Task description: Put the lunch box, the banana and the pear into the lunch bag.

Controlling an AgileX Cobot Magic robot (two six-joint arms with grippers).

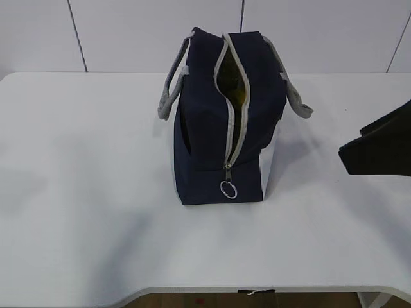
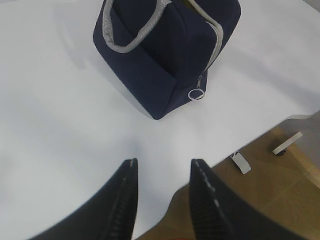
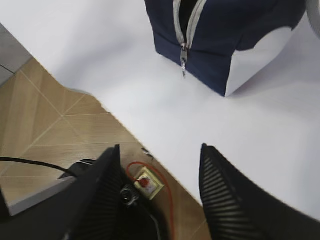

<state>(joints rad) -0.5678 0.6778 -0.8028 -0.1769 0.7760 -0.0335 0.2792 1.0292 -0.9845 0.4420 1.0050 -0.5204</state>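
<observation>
Zipper gaping, the boxy navy-blue fabric lunch bag point(image 1: 221, 122) stands on my white surface point(image 1: 83, 192) ahead of both end effectors — left point(image 2: 162, 172) and right point(image 3: 160, 160) spread apart, empty. Something yellow shows inside; which arm is nearer I can't tell.

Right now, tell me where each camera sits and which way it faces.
Exterior: in front, slanting down at the lunch bag; one dark arm at the right edge.
Left wrist: above the table edge, facing the bag; open left end effector below.
Right wrist: over the table edge and floor; open right end effector.
All share the bag's ring pull.
</observation>
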